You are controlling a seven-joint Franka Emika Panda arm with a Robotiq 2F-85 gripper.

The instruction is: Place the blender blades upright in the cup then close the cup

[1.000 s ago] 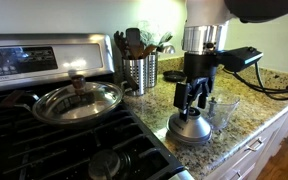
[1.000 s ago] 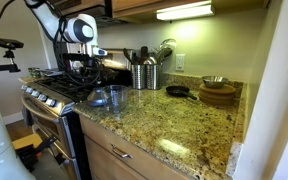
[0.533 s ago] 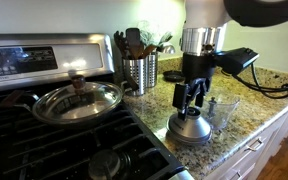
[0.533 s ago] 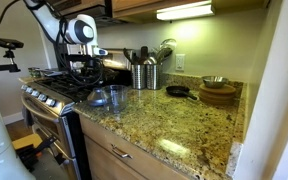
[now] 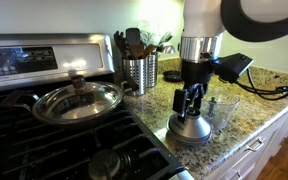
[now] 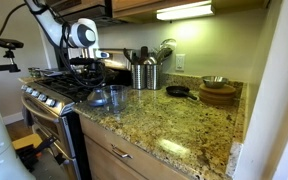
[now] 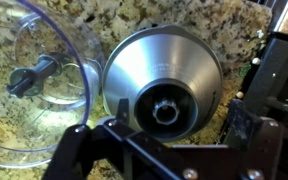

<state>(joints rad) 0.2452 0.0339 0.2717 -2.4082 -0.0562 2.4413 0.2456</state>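
Cup (image 7: pixel 74 50) clear, wide; dark blades (image 7: pixel 34 76) inside, silver lid (image 7: pixel 164 85) beside.

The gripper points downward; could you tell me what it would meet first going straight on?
Probably the silver dome lid, near its central hub; the gripper hangs directly above it, the cup beside.

Silver dome lid (image 7: pixel 169 60), clear colourless cup (image 7: pixel 66 38), speckled tan-and-black granite counter (image 7: pixel 134 14).

White arm (image 5: pixel 202 15) with dark joint, silver wrist collar (image 5: pixel 197 48), black tool (image 5: pixel 190 112), loose black cable (image 5: pixel 269 88).
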